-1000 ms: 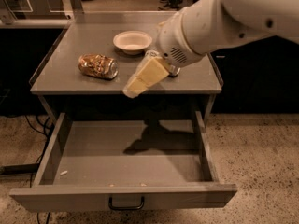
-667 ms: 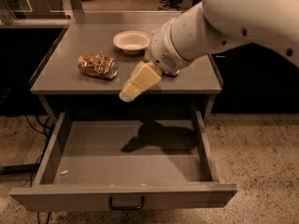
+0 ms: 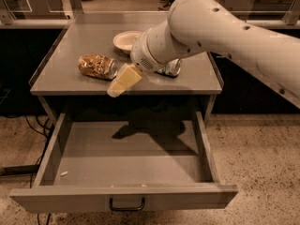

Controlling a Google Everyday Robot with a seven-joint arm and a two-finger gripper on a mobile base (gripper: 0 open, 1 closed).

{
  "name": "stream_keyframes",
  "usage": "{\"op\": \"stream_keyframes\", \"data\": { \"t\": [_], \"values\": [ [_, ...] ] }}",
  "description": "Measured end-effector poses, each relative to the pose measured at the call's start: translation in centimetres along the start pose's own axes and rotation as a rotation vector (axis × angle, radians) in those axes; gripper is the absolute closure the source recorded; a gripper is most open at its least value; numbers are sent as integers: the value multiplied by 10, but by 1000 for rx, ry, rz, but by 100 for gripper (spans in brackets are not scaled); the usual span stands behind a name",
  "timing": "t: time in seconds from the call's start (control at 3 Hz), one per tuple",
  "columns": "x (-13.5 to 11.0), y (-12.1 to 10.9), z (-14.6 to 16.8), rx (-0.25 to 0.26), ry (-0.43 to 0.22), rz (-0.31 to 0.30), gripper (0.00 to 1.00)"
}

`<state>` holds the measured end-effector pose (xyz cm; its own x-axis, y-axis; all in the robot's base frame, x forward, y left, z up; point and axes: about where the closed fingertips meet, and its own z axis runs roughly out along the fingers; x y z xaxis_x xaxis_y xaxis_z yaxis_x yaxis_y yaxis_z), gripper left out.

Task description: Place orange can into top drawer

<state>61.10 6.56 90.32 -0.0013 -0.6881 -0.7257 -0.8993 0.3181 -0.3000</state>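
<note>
The orange can (image 3: 97, 66) lies on its side on the left half of the grey cabinet top (image 3: 70, 81), dented, brownish-orange and gold with a shiny end facing right. My gripper (image 3: 123, 81) hangs from the big white arm just right of the can and a little in front of it, over the cabinet top. It holds nothing. The top drawer (image 3: 123, 196) is pulled wide open below, with nothing in it but a few crumbs; its dark pull handle (image 3: 126, 204) faces me.
A white bowl (image 3: 125, 40) sits at the back of the cabinet top. A shiny can-like object (image 3: 169, 68) lies partly hidden behind my arm on the right. Dark cabinets flank both sides; cables lie on the speckled floor at left.
My arm and gripper have moved left over the cabinet top, closer to the orange can. The can, bowl and drawer have not moved.
</note>
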Motion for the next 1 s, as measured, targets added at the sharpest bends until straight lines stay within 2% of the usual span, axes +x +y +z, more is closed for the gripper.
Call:
{"op": "stream_keyframes", "data": {
  "t": [0.67,1.0],
  "values": [
    [-7,-5,7,2,-12,-22,0],
    [-16,-20,28,-15,-21,-66,0]
  ]
}}
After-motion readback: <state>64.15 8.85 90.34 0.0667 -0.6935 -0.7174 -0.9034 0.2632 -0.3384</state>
